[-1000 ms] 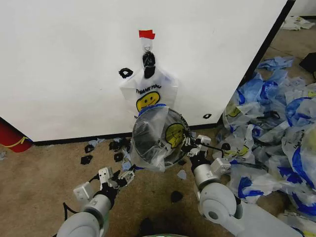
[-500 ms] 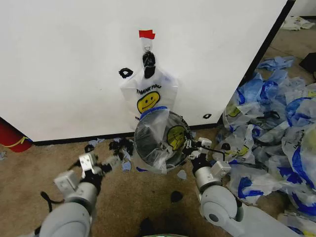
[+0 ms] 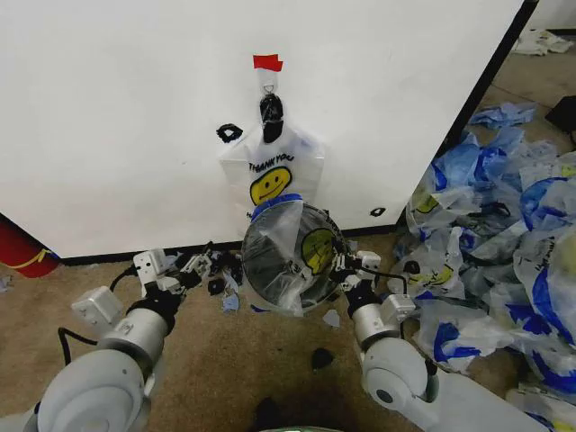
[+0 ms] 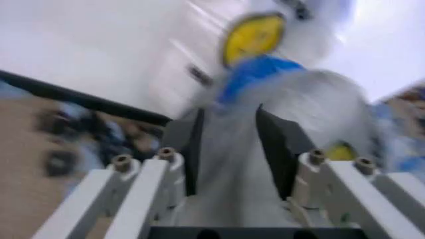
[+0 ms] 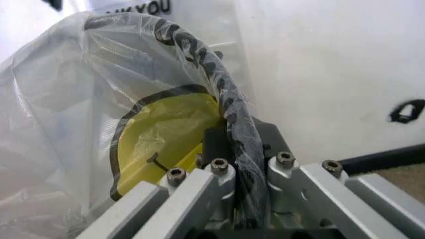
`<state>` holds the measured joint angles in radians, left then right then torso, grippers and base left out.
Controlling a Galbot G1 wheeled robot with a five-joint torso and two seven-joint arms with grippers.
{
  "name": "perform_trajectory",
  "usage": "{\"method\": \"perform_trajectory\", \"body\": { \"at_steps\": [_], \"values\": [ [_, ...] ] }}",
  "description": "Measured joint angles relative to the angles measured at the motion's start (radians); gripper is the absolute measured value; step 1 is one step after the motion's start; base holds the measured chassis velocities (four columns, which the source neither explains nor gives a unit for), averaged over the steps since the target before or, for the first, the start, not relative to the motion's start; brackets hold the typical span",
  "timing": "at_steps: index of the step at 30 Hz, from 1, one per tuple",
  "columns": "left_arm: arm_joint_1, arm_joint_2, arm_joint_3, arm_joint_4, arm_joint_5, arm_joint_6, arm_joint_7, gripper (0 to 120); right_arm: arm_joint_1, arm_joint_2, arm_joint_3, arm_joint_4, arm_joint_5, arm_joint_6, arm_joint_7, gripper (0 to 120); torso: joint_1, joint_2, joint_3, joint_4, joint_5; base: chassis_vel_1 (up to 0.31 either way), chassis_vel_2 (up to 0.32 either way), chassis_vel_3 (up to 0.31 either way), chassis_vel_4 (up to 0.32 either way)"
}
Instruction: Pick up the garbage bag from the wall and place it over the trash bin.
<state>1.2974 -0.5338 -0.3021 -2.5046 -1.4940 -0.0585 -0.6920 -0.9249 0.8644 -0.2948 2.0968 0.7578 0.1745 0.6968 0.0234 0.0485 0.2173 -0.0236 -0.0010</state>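
Note:
The garbage bag [image 3: 286, 270], translucent with a yellow smiley, is draped over the round black trash bin [image 3: 255, 236], which stands tilted at the foot of the wall [image 3: 117, 117]. My right gripper [image 3: 340, 264] is shut on the bin's rim [image 5: 211, 64] with the bag's plastic [image 5: 79, 99] pinched over it. My left gripper [image 3: 193, 264] stands open to the left of the bin, clear of it. In the left wrist view the bin and bag [image 4: 312, 114] lie beyond its spread fingers [image 4: 192, 149]. A like bag [image 3: 270, 175] hangs from the hook [image 3: 268, 88] under red tape [image 3: 267, 62].
A large heap of blue-and-white plastic bags [image 3: 504, 234] covers the floor to the right. Small black scraps [image 3: 216, 286] lie along the wall's black base trim and on the carpet [image 3: 321, 358]. A red object [image 3: 22, 252] sits at the far left by the wall.
My left arm has moved mainly up and is now beside the bin's left side. The right gripper has kept its hold on the rim; the bin shifted slightly.

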Motion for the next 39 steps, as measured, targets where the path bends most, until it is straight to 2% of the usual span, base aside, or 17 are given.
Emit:
{"method": "perform_trajectory", "body": {
  "at_steps": [2,4,9,16,18,20,25,33,39],
  "values": [
    [-0.020,0.010,0.019,0.000,-0.024,-0.007,0.038,26,0.012,-0.006,-0.011,0.001,0.000,-0.004,-0.002,0,0.000,0.000,0.000,0.0000,0.0001,0.000,0.000,0.000,0.000],
    [-0.064,0.038,0.049,0.001,-0.100,-0.019,0.110,14,0.043,-0.030,-0.040,0.002,-0.003,-0.009,-0.013,0,0.000,0.000,0.000,0.0002,0.0001,0.000,0.000,0.000,0.000],
    [-0.113,0.063,0.066,0.002,-0.200,-0.027,0.153,0,0.074,-0.057,-0.066,0.003,-0.003,-0.010,-0.031,0,0.000,0.000,0.000,-0.0002,0.0000,0.000,0.000,0.000,0.000],
    [-0.132,0.081,0.094,0.003,-0.270,-0.027,0.175,0,0.135,-0.068,-0.108,-0.018,-0.029,-0.013,-0.055,0,0.000,0.000,0.000,0.0000,0.0001,0.000,0.000,0.000,0.000],
    [-0.140,0.077,0.151,0.003,-0.288,-0.026,0.171,0,0.187,-0.068,-0.149,-0.038,-0.088,-0.029,-0.072,0,0.000,0.000,0.000,0.0001,0.0000,0.000,0.000,0.000,0.000],
    [-0.145,0.073,0.169,0.003,-0.288,-0.026,0.170,0,0.199,-0.067,-0.160,-0.043,-0.106,-0.033,-0.075,0,0.000,0.000,0.000,0.0001,0.0000,0.000,0.000,0.000,0.000],
    [-0.175,0.030,0.259,0.004,-0.277,-0.031,0.169,0,0.247,-0.076,-0.232,-0.057,-0.170,-0.058,-0.086,0,0.000,0.000,0.000,0.0000,0.0000,0.000,0.000,0.000,0.000],
    [-0.237,-0.025,0.335,0.006,-0.280,-0.047,0.147,0,0.245,-0.102,-0.257,-0.052,-0.212,-0.065,-0.107,0,0.000,0.000,0.000,0.0000,0.0002,0.000,0.000,0.000,0.000],
    [-0.330,-0.092,0.418,0.059,-0.303,-0.069,0.101,0,0.251,-0.121,-0.272,-0.042,-0.214,-0.066,-0.110,0,0.000,0.000,0.000,0.0000,0.0000,0.000,0.000,0.000,0.000]
  ]
}}
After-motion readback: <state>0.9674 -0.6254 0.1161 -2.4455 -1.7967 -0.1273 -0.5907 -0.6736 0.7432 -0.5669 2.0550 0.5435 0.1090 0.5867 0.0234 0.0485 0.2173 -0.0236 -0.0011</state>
